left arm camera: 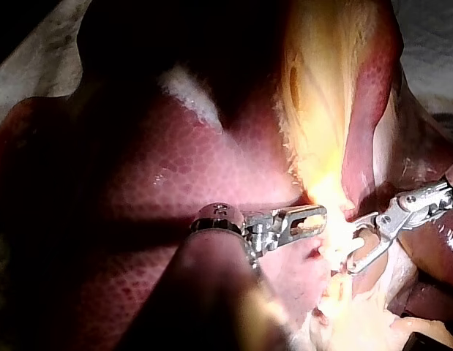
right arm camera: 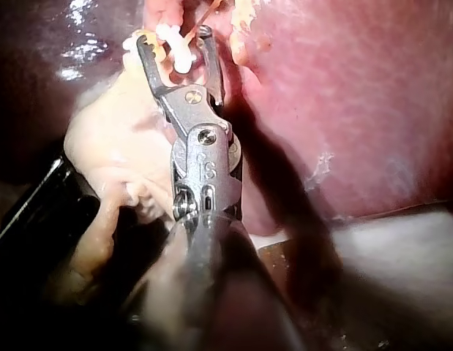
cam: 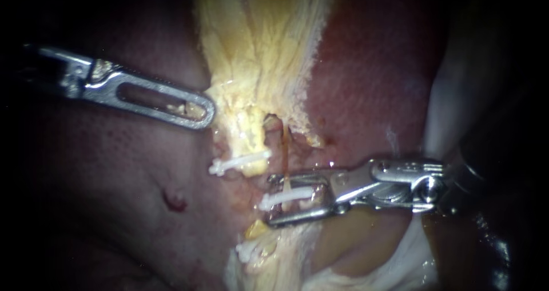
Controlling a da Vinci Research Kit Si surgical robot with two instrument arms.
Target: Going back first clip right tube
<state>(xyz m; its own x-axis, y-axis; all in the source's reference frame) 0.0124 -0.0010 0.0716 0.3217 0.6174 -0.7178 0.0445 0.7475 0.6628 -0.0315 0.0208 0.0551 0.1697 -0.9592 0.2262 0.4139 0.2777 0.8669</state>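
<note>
Centrally, the right instrument (cam: 271, 200) has its jaws spread around a white clip (cam: 291, 196) crossing the thin brownish right tube (cam: 284, 151), between an upper clip (cam: 240, 163) and a lower clip (cam: 251, 250). The left instrument (cam: 207, 111), jaws pressed together, touches yellow tissue (cam: 257, 51) beside the liver (cam: 114, 171).

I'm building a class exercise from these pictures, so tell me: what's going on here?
Two instruments are at work over the liver and a band of yellowish tissue. The right instrument has its jaws open, with a white clip lying in the gap between them, where a thin tube runs down. Two other clips show in the endoscope view, one above it and one below. The left instrument rests at the edge of the yellowish tissue, apart from the clips.
</note>
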